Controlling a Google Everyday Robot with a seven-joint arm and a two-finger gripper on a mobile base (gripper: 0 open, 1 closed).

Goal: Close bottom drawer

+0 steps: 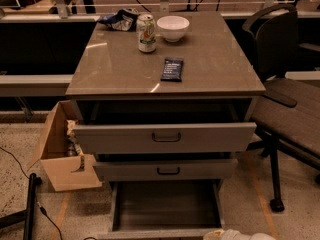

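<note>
The bottom drawer (pixel 165 209) is pulled far out of the grey-tan cabinet. Its deep dark box faces up and looks empty, and its front panel's top edge (pixel 157 232) lies along the bottom of the camera view. The mid-sized middle drawer (pixel 165 170) and the tall top drawer (pixel 165 137) are each pulled out a little. My gripper (pixel 216 233) shows only as a pale tip at the bottom edge, just right of the bottom drawer's front corner. The white arm (pixel 250 235) trails off to the right behind it.
On the cabinet top (pixel 115 69) stand a soda can (pixel 146 32), a white bowl (pixel 173 27), a dark packet (pixel 172 69) and a crumpled bag (pixel 119 20). An open cardboard box (pixel 59 149) sits at the left. An office chair (pixel 287 99) stands at the right. A cable (pixel 20 169) lies on the floor.
</note>
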